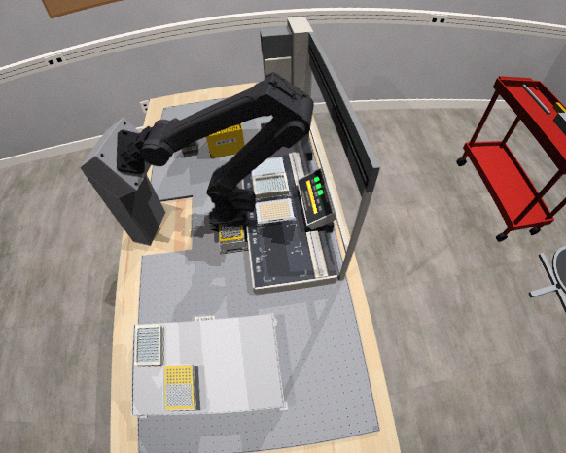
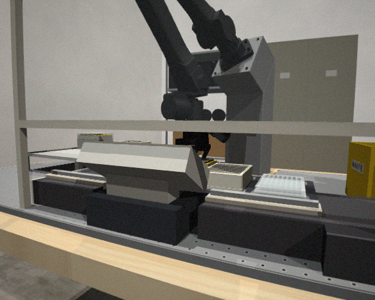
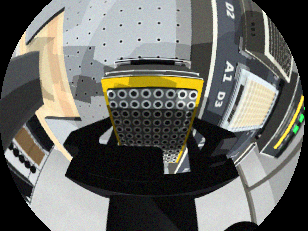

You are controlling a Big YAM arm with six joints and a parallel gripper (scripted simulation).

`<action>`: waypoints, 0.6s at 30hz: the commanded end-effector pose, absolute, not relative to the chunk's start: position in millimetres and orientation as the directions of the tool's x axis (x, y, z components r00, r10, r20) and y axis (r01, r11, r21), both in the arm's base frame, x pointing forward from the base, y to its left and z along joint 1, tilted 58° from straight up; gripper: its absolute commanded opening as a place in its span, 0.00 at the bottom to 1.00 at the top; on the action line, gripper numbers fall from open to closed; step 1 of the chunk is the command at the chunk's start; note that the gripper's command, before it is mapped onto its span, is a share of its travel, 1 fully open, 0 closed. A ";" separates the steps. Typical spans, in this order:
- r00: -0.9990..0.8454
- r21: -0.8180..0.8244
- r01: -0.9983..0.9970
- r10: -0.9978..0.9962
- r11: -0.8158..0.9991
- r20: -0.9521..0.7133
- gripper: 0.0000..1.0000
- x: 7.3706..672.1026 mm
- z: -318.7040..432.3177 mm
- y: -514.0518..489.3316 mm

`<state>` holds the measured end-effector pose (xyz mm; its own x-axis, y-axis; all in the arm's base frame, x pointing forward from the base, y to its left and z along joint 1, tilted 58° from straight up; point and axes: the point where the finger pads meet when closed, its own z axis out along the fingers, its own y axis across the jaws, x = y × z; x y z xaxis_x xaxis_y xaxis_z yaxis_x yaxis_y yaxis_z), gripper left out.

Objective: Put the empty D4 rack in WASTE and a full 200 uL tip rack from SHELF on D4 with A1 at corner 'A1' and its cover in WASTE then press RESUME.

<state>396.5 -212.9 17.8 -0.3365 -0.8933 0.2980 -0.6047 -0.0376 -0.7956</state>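
Note:
My gripper (image 1: 229, 223) (image 2: 201, 149) (image 3: 152, 116) is shut on a yellow-rimmed tip rack (image 1: 231, 233) (image 3: 153, 109) with rows of dark round holes and no cover. The rack sits low on a small grey nest (image 1: 233, 245) just beside the deck's near edge, level with the position marked D3. Two deck positions (image 1: 279, 257) beyond the plates are bare. The yellow waste bin (image 1: 224, 140) (image 2: 366, 169) stands at the far end of the table. On the shelf unit (image 1: 234, 360) lie a white-framed rack (image 1: 148, 344) and a yellow rack (image 1: 180, 387).
On the deck a cream plate (image 1: 273, 210) (image 2: 229, 174) and a grey one (image 1: 270, 184) sit side by side. The lit panel (image 1: 315, 196) (image 2: 139, 164) and the tall frame (image 1: 344, 146) border the deck's far side.

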 end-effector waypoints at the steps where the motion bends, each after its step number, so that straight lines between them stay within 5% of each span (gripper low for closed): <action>1: -0.331 -0.789 -0.613 -0.895 -0.036 0.298 0.00 389.2 13.6 -209.5; 18: -0.322 -0.781 -0.624 -0.898 -0.037 0.300 0.00 373.5 17.4 -198.9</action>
<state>392.6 -211.0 22.2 -0.3365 -0.8931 0.2984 -0.6044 -0.0382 -0.7958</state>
